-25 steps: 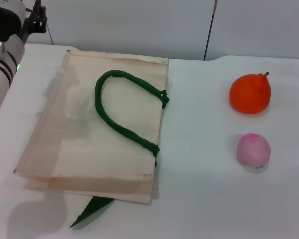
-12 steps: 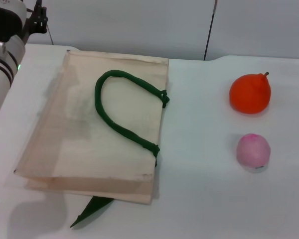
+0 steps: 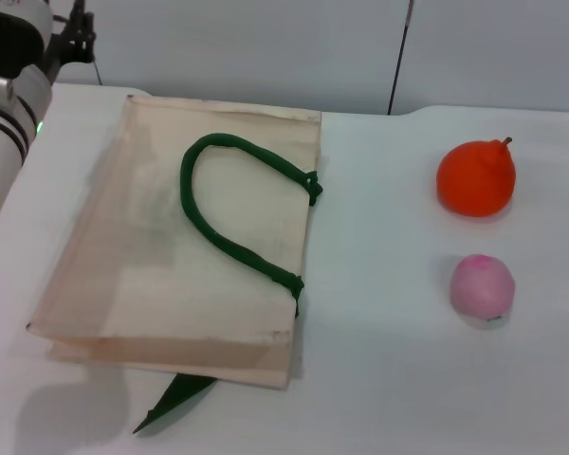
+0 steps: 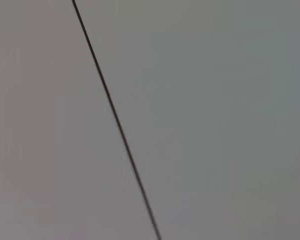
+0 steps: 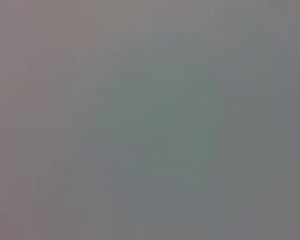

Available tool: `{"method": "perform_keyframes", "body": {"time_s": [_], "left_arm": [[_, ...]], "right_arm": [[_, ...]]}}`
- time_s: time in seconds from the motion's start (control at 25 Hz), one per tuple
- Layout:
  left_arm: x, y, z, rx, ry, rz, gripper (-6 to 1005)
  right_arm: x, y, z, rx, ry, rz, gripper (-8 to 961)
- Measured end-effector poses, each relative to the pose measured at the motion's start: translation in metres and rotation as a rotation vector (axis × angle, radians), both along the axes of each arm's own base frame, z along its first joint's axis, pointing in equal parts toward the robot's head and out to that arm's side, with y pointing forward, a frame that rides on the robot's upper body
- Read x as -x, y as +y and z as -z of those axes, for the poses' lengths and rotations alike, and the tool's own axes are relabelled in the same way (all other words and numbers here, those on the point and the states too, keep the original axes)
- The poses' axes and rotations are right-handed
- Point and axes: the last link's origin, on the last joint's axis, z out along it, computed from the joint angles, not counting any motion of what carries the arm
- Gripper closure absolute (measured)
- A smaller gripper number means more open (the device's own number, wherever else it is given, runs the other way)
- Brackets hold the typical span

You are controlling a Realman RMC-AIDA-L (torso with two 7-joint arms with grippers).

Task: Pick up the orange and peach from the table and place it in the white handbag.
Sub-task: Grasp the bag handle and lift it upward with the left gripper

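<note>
While claw states cannot be told, white table (image 3: 379, 379) under handbag (image 3: 152, 275), orange (image 3: 475, 179), peach (image 3: 482, 287); pale wall (image 3: 266, 47) behind.

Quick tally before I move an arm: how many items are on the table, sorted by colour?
Orange-red: 1, the orange
Pink: 1, the peach
Cream with green handles: 1, the white handbag, lying flat
Total: 3 on the table
Both fruits sit apart from the bag, on the robot's right side. Part of the left arm shows at the table's far left corner.
</note>
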Motion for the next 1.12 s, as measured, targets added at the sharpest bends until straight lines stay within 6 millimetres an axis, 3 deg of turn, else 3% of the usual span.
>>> {"method": "perform_keyframes", "body": {"time_s": [0.32,0.52,0.84,1.12], "left_arm": [[-0.033,-0.008,-0.010,0.190,-0.123,0.106,627],[-0.033,-0.011,-0.020,0.309,-0.229,0.097,628],[-0.023,0.003,-0.032,0.476,-0.269,-0.136,629],[-0.033,0.004,-0.034,0.639,-0.287,-0.261,628]], "right_arm": [[-0.001,0.001,0.002,0.015,0.000,0.009,96],[-0.001,0.001,0.002,0.015,0.000,0.009,96],[-0.002,0.001,0.002,0.019,0.002,0.015,96],[0.001,0.003,0.003,0.022,0.000,0.006,97]]}}
